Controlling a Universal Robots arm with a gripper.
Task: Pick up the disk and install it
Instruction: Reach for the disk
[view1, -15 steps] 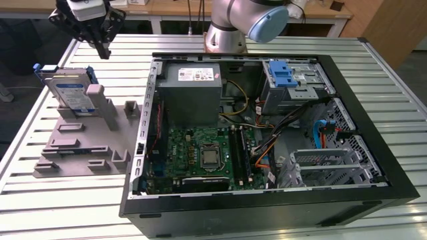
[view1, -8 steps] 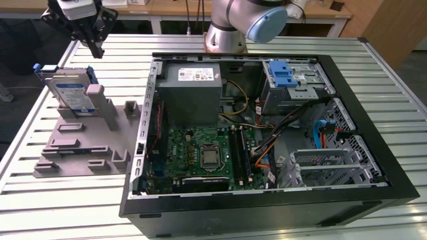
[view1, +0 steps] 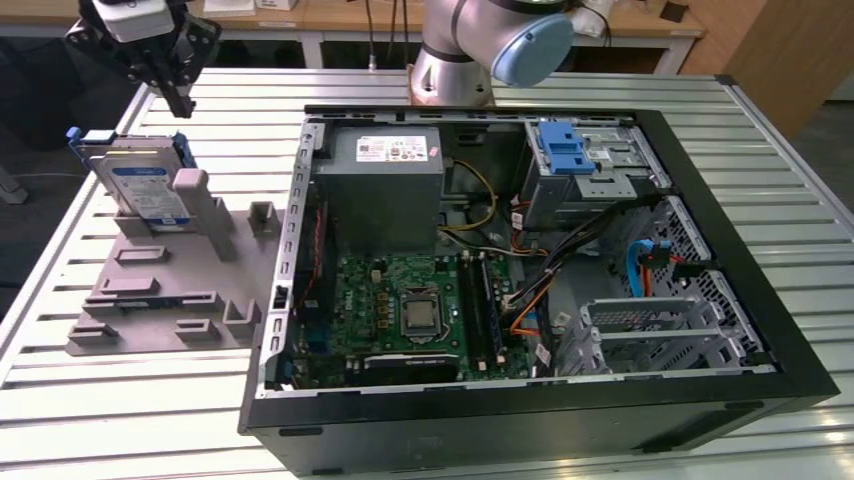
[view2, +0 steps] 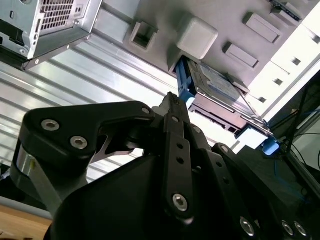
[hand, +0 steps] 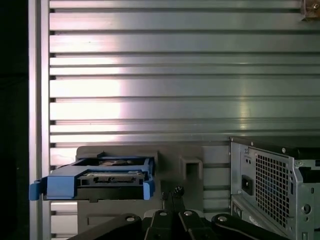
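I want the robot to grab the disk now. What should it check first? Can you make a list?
1. The disk stands upright in its grey holder: ok.
2. The gripper is near the disk: ok, it hangs above it without touching.
3. The gripper is open enough to grab: not ok, it looks shut.
4. The gripper holds nothing else: ok.
5. The computer case is open on top: ok.
6. The metal cage has room for the disk: cannot tell.

The disk (view1: 142, 190) is partly hidden behind a grey post (view1: 191, 203); the exterior view's top edge cuts off the arm (view1: 461, 55).
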